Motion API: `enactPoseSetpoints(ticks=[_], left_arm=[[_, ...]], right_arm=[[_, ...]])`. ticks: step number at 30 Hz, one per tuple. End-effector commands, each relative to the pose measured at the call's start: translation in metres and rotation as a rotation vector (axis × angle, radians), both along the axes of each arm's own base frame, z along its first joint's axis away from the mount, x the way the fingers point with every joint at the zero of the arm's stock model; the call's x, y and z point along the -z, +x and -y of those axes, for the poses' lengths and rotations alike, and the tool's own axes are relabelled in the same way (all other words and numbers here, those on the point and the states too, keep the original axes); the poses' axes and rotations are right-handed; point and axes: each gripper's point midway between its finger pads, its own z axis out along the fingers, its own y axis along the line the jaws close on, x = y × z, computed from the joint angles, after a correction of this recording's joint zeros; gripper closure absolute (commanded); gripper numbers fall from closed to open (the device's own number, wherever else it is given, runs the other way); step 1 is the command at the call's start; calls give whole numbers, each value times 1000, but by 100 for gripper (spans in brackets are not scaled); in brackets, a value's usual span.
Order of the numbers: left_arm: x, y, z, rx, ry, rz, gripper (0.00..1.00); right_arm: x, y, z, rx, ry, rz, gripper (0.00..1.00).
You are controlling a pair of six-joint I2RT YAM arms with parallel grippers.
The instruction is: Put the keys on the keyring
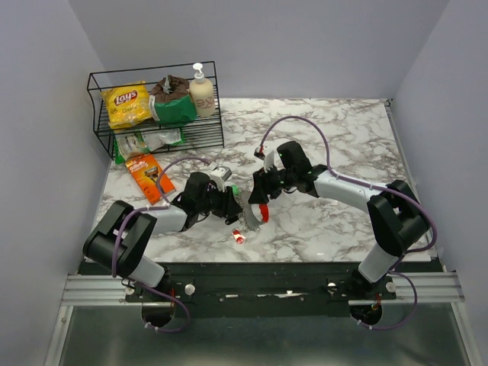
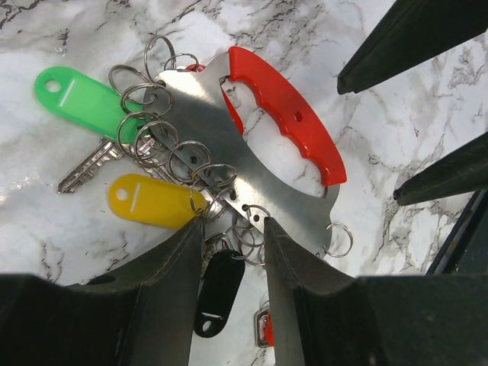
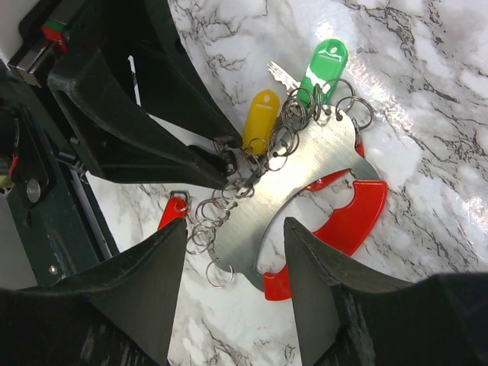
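"Lay's" on yellow chip bag [image 1: 126, 104]

Two robot arms meet at the middle of a marbled tabletop [image 1: 343, 130], the left gripper [image 1: 238, 204] and right gripper [image 1: 263, 191] closing in from either side on a silvery keyring [image 1: 252, 210] with a red curved handle. A small red-and-white tag [image 1: 239, 236] lies just below the left claw. Well beyond it, a wire basket [image 1: 103, 133] holds a Lay's bag [image 1: 126, 104], a green packet [image 1: 174, 108] and a pump bottle [image 1: 202, 93].

overhead view from behind arms, both wrist views close above keyring [image 2: 259, 152]
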Motion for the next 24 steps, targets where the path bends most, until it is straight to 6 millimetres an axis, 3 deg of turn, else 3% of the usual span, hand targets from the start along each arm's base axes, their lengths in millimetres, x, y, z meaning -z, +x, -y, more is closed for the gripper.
enactPoseSetpoints(ticks=[1,17,24], left_arm=[[-10,21,1,-24,13,70,54],[2,15,7,13,0,31,57],[-4,12,12,37,-27,42,59]], right_arm=[[-7,-1,1,-15,15,10,37],[-9,0,1,-15,17,18,37],[-8,0,2,-15,16,17,37]])
